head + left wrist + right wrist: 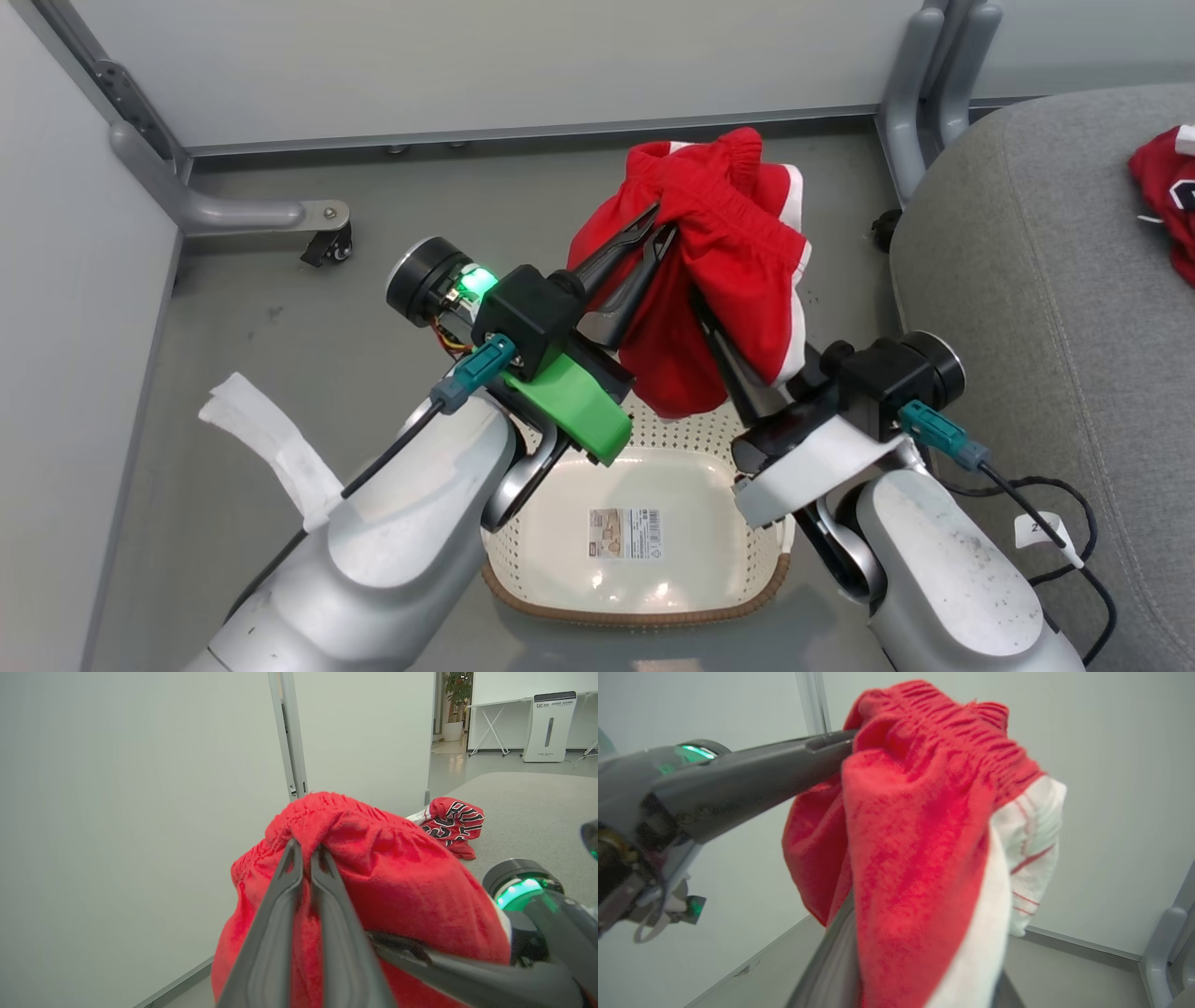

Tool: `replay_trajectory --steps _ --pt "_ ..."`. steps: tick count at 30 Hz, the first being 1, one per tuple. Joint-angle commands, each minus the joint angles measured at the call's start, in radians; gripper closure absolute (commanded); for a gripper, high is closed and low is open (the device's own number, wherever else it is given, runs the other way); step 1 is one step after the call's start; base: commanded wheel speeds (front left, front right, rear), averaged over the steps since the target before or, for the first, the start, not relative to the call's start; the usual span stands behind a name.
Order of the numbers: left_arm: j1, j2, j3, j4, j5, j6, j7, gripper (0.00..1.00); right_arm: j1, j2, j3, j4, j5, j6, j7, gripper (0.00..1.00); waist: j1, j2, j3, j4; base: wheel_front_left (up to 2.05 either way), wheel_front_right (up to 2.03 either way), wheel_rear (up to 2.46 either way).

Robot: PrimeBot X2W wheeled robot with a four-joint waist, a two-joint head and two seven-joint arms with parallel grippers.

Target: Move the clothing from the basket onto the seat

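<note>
Red shorts (728, 233) hang over the empty basket (644, 611), not yet on the seat (1027, 280). The left gripper (653, 233) pinches them tight. Cloth hides whether the right gripper (719, 345) is pinching too. The jersey (1167, 187) already lies at the seat's far edge.

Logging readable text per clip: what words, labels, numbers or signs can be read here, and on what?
Nothing reads clearly.
Sticker in the basket: barcode and print, too small.
Jersey on the seat: black-white lettering, folded, unreadable.
Cable tag: mark too small to read.
White floor unit: logo and print, too small.
Red garment: no text showing.
</note>
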Motion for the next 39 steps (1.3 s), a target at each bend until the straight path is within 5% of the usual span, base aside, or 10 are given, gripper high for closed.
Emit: replay_trajectory --steps 1,13,14,15,16,39 --pt "-0.004 -0.005 0.006 0.000 0.009 -0.007 -0.003 1.00 -0.005 -0.004 0.001 -0.004 0.009 -0.001 0.000 1.00 0.0000 0.0000 0.000 0.003 0.00 0.00 0.00" --pt "0.032 -0.011 0.019 0.021 0.029 -0.021 -0.002 1.00 0.026 -0.004 0.001 -0.032 0.016 -0.001 0.000 1.00 0.0000 0.0000 -0.019 -0.010 0.00 0.00 0.00" --pt "0.032 -0.012 0.020 0.021 0.031 -0.020 -0.002 0.71 0.027 -0.004 0.001 -0.034 0.016 -0.001 0.000 1.00 0.0000 0.0000 -0.020 -0.010 0.00 0.00 0.00" --pt "0.033 -0.012 0.020 0.022 0.035 -0.019 -0.002 0.14 0.028 -0.004 0.000 -0.037 0.016 -0.001 0.000 1.00 0.0000 0.0000 -0.020 -0.010 0.00 0.00 0.00" --pt "0.034 -0.012 0.022 0.021 0.038 -0.018 -0.002 0.00 0.029 -0.004 0.000 -0.038 0.016 -0.001 0.000 1.00 0.0000 0.0000 -0.021 -0.010 0.00 0.00 0.00" --pt "0.088 -0.021 0.048 0.009 0.071 -0.026 -0.002 0.00 0.064 -0.004 -0.075 -0.050 -0.030 -0.001 0.000 1.00 0.0000 0.0000 -0.016 -0.080 0.00 0.00 0.00"
